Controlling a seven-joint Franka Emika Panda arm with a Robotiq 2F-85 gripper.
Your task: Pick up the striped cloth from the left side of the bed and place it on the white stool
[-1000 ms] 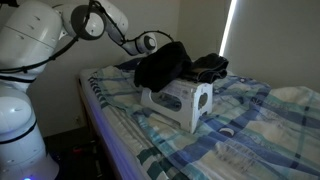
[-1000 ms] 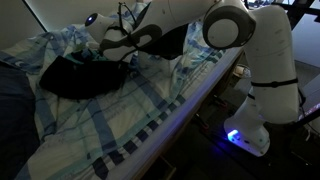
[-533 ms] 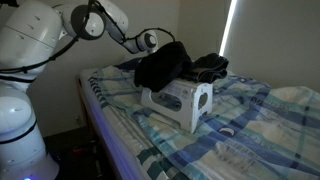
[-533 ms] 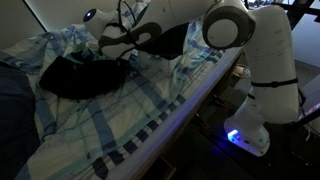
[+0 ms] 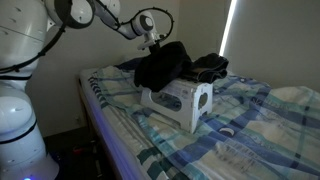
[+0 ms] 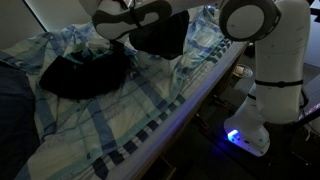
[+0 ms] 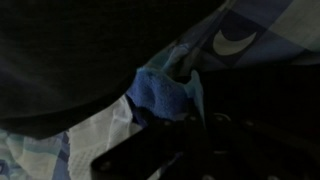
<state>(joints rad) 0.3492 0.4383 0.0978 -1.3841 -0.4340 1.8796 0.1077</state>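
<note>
The striped cloth (image 7: 165,95) is bunched by my gripper (image 5: 153,40). I cannot tell if it pinches. I should let go only over the white stool (image 5: 188,103).

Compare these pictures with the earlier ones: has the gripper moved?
Yes. The gripper, pinching the striped cloth, has risen and stands higher above the white stool than before.
</note>
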